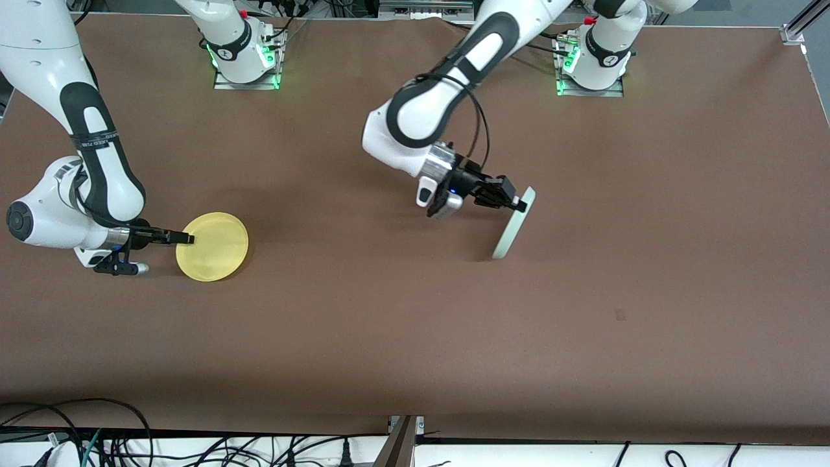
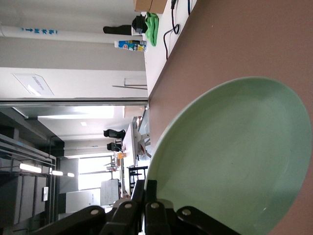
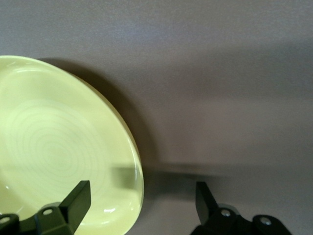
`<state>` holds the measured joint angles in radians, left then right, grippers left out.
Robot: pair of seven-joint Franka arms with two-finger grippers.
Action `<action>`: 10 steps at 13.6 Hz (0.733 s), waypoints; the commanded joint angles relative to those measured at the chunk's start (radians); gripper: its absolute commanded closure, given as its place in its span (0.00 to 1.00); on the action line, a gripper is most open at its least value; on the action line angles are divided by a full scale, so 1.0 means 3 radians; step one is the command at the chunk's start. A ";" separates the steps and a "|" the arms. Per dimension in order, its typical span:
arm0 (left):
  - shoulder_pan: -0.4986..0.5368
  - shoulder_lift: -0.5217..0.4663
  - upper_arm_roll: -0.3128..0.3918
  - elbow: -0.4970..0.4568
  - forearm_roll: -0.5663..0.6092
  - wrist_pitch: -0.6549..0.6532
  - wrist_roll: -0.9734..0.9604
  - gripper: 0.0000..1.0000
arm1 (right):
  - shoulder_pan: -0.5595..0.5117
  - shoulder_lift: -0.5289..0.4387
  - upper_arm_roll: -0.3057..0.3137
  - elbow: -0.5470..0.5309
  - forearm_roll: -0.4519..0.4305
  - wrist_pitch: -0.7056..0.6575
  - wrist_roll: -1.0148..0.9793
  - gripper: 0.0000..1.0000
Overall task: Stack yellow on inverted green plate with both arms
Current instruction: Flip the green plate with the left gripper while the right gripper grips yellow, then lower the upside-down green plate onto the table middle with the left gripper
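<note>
A: What is the biggest thing here?

B: The brown worktop [image 1: 415, 311], with both arm bases along its top edge in the front view. Cables lie along the white strip at the camera's edge of it.

A: And the arms?

B: The left arm [image 1: 447, 97] comes from its base and reaches toward the middle of the worktop. The right arm [image 1: 84, 155] bends down at its own end of the worktop.

A: Where are the plates?

B: The green plate [image 1: 513, 224] is held tilted nearly on edge near the middle of the worktop, its lower rim clear of the surface. The left wrist view shows its hollow face [image 2: 234, 161] turned toward that camera. The yellow plate [image 1: 214, 246] lies flat, right side up, toward the right arm's end, well apart from the green one and slightly nearer the camera.

A: What about the left tool?

B: The left tool [image 1: 519, 204] is clamped tight on the upper rim of the green plate, holding it tipped up.

A: And the right tool?

B: The right tool [image 1: 188, 239] is low at the yellow plate's edge. Its fingers [image 3: 78, 198] stand wide apart, one over the plate's inside, the other over bare worktop, so the rim lies between them. They grip nothing.
</note>
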<state>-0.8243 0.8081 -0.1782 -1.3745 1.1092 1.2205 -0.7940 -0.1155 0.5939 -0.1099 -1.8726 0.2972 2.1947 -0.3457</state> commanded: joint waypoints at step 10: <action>-0.0898 0.0686 0.0650 0.0317 0.0117 -0.0065 -0.0206 0.98 | -0.0039 -0.0016 0.0039 0.0060 0.0078 0.0027 -0.0315 1.00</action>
<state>-1.0875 0.9822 0.0059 -1.3317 1.1281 1.2095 -0.8598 -0.1155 0.5921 -0.1079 -1.8680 0.3042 2.1949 -0.3916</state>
